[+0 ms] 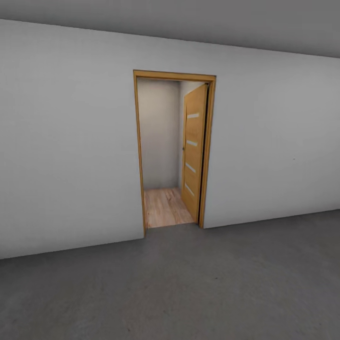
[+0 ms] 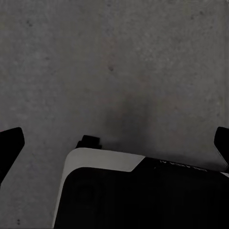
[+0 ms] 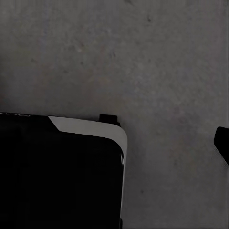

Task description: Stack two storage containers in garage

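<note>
The two storage containers are out of view, and so is the living room. I am in the garage, facing its pale grey wall (image 1: 71, 151) across the dark grey concrete floor (image 1: 189, 293). In the left wrist view my left gripper (image 2: 114, 143) is open, its black fingertips (image 2: 10, 143) wide apart over bare floor with nothing between them. In the right wrist view my right gripper (image 3: 114, 143) is also open and holds nothing. One of its fingertips (image 3: 222, 142) shows at the frame's edge.
A wood-framed doorway (image 1: 174, 151) in the wall stands straight ahead. Its tan door (image 1: 194, 151) is swung inward to the right. Beyond it lies a narrow hallway with a light wood plank floor (image 1: 166, 208). My own black and white base (image 2: 138, 191) shows under both wrists.
</note>
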Tool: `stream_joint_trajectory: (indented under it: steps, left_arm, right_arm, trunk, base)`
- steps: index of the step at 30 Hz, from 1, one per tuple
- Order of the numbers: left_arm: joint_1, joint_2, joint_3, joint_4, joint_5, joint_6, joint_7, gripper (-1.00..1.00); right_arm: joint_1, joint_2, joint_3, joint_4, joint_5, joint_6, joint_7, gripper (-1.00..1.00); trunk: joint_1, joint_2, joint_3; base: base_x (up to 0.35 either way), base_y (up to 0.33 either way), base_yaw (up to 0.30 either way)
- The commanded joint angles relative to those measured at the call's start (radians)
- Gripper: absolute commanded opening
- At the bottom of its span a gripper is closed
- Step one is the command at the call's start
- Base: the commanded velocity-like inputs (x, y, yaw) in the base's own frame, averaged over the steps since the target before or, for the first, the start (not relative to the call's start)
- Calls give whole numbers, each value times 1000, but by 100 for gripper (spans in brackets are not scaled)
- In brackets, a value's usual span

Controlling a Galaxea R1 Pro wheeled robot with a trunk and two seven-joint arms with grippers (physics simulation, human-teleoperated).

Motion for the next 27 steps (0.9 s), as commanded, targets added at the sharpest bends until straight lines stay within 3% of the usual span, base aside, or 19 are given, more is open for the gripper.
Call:
stream_joint_trajectory:
  steps: [1,27]
  left_arm:
    - [-1,1,2,2,5,-3,2,100]
    - [-1,2,2,5,6,-1,2,100]
  right_arm:
    - [-2,0,9,3,-9,-6,0,100]
    - [-1,5,8,3,-13,-6,0,100]
  trunk:
    - [1,-1,-2]
    - [1,-1,-2]
  base:
    - [313,0,0]
    - [313,-51,-11]
